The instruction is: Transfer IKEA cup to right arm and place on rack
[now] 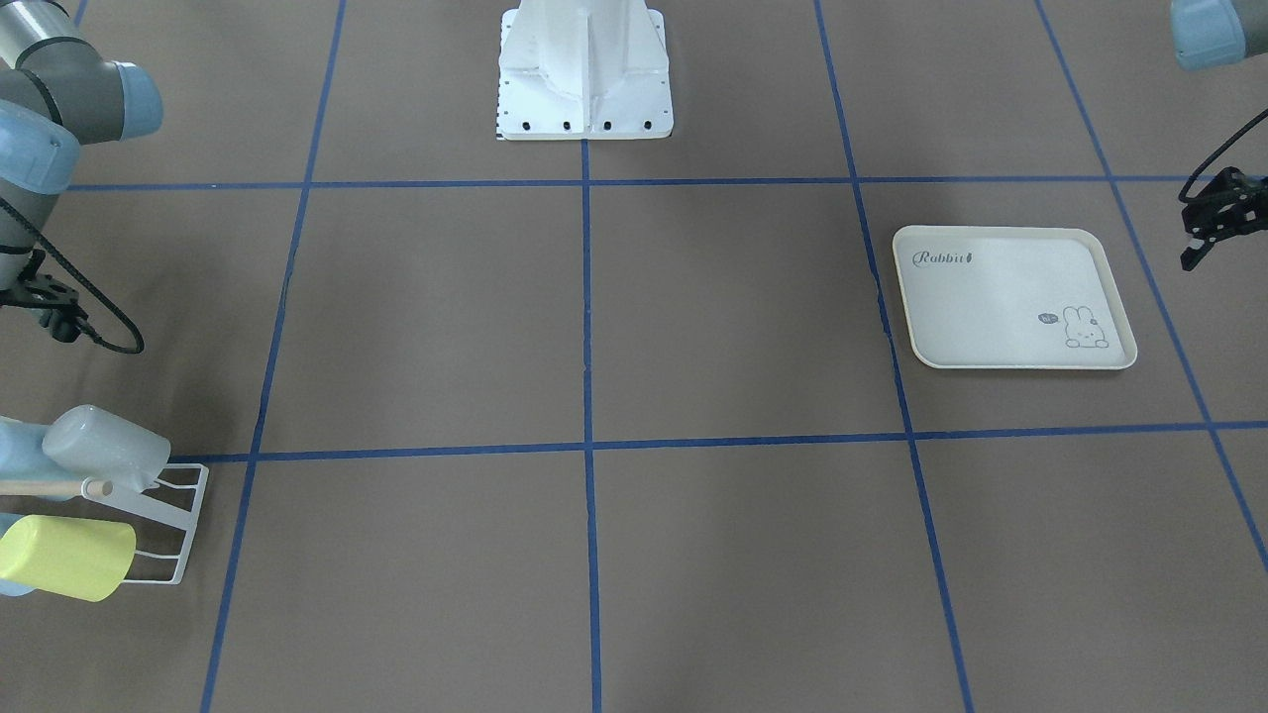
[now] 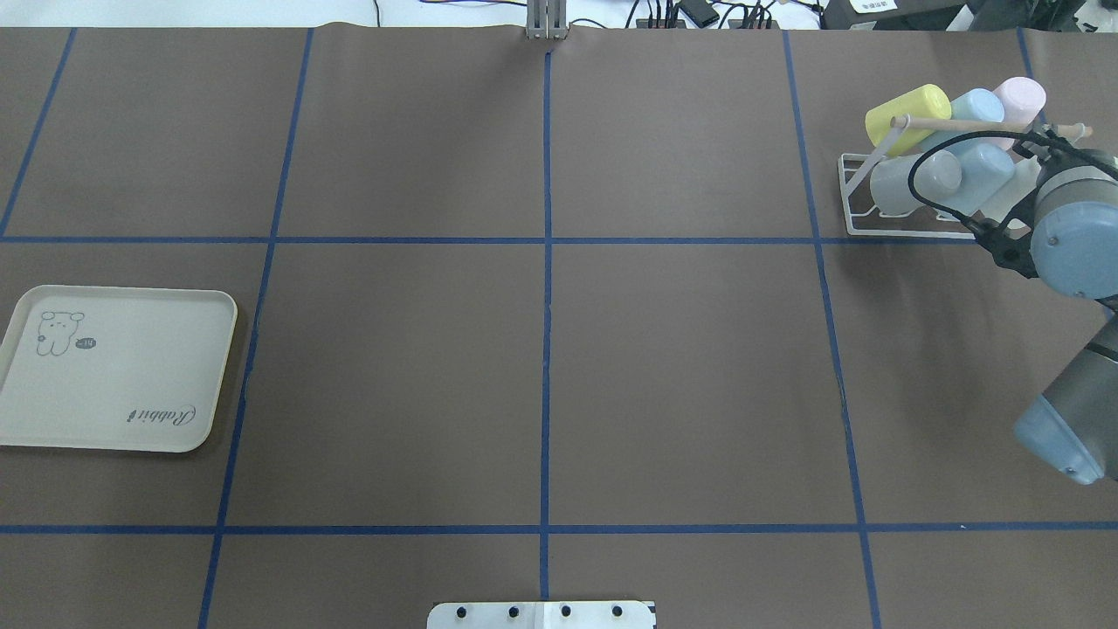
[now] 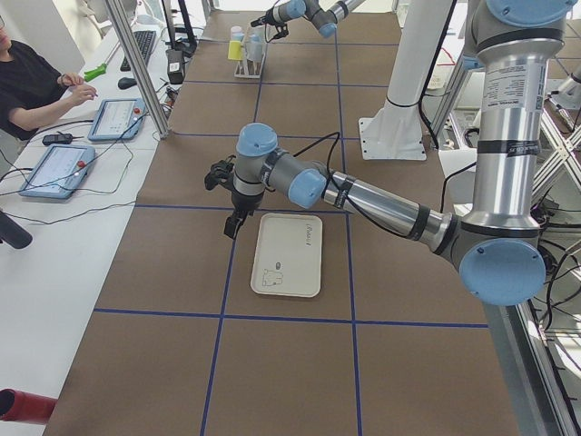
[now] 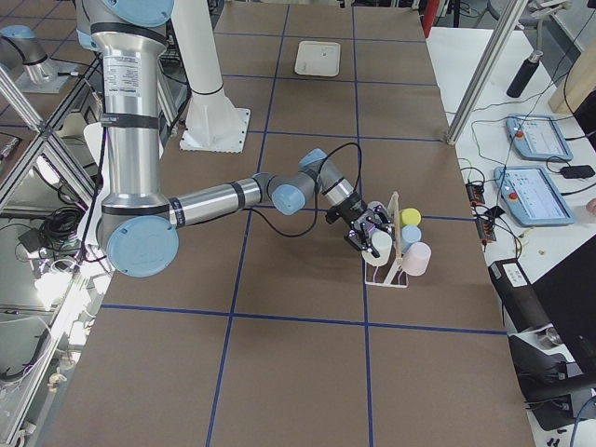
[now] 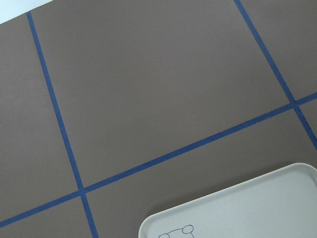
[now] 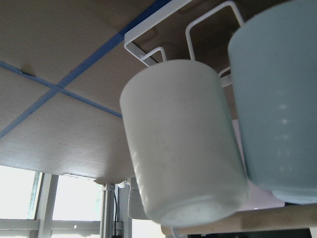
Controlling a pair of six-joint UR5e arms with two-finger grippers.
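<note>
Left arm [image 3: 381, 207]: reaching out low and nearly level from its upright shoulder column, forearm extending away from the base.
Left wrist [image 3: 257, 145]: bending downward at the end of the forearm, pale-blue cap facing up.
Left gripper [image 3: 233, 218]: hanging with its fingers pointing down; finger gap not resolving in any view.
Right arm [image 4: 209, 198]: stretching sideways from its base, elbow sitting low, forearm running nearly level.
Right gripper [image 4: 366, 230]: pointing outward and slightly down at full reach; parted or closed is not showing.
</note>
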